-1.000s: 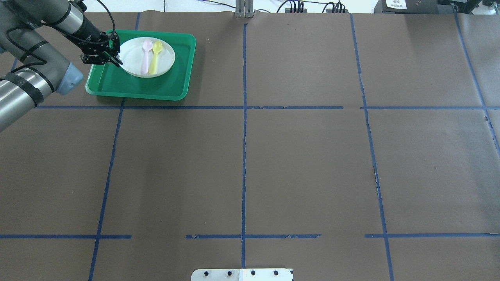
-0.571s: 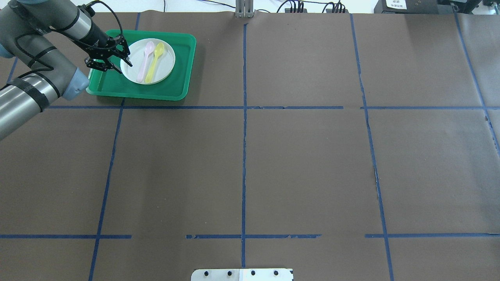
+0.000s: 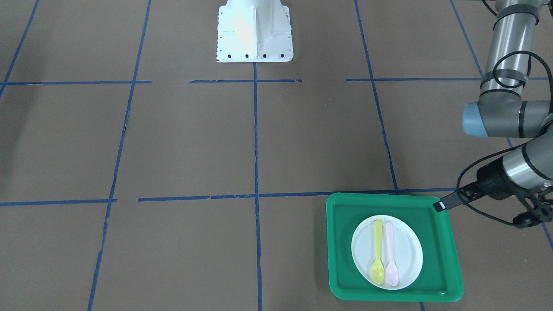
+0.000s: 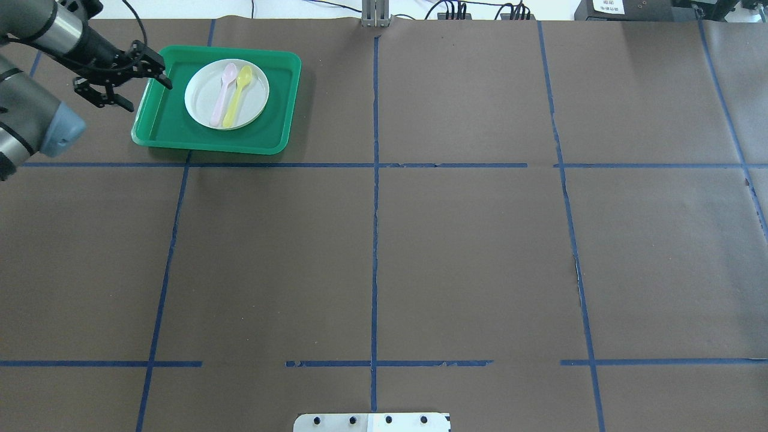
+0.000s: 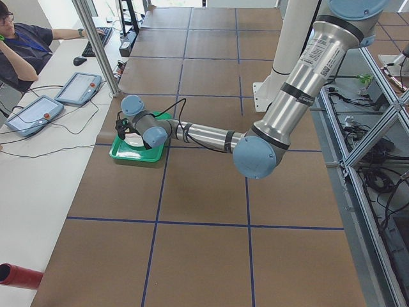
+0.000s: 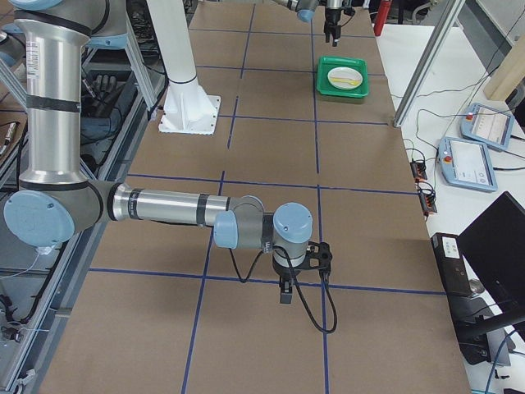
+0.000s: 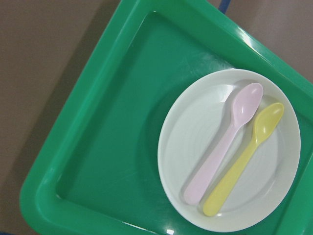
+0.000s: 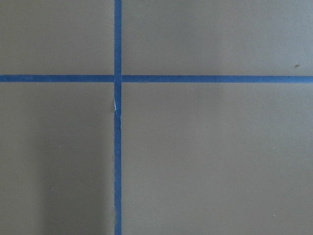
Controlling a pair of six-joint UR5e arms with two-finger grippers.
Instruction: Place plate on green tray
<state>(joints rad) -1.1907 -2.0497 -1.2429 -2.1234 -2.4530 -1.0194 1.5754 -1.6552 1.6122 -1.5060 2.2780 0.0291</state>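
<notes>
Plate (image 4: pixel 227 94) lies flat in green tray (image 4: pixel 162 129), far-left corner of counter (image 4: pixel 420 240); left gripper (image 4: pixel 149 96) open, empty, over tray's rim; a low exit could snag it, shunting the tray.

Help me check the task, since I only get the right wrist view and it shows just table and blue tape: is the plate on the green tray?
Observer: Yes, the white plate lies flat inside the green tray.
Operator: Anything on the plate?
Observer: A pink spoon and a yellow spoon, side by side.
Operator: Is the left gripper holding anything?
Observer: No, the left gripper is open and empty, by the tray's rim and apart from the plate.
</notes>
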